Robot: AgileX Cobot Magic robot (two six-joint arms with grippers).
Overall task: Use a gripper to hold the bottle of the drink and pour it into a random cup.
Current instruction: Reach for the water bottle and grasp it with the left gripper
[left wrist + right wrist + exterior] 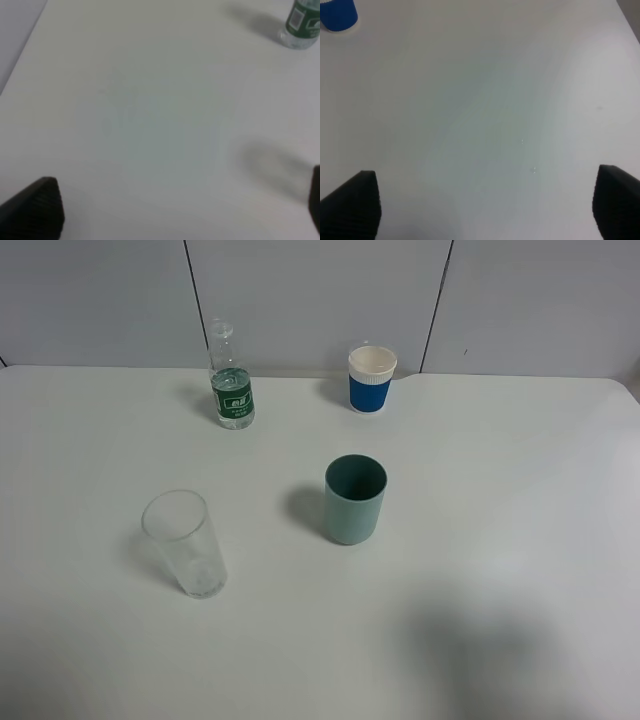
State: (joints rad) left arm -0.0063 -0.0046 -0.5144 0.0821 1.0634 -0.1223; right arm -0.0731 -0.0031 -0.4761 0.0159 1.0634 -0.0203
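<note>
A white desk (500, 540) runs back to a grey panelled wall (320, 300). Nearest stands a clear glass (185, 543), then the teal cup (354, 499) about mid-desk, upright and open. At the far edge stand the bottle of the drink (231, 380), left of centre, and a blue and white paper cup (371, 379) to its right, well apart from it.

The bottle looks light and thin-walled, so I'd expect it to give under a hard squeeze, and with no cap that I can see it could spill if crushed or jolted. Smooth plastic may slip; the green label band, low on the body, seems the best place to grip. How full it is I can't tell.

Neither arm shows from the high camera. The left end effector (175, 207) hangs over bare desk with its dark ribbed fingertips spread wide and nothing between them, the bottle far ahead of it. The right end effector (482, 202) is likewise spread and empty, facing toward the paper cup
</note>
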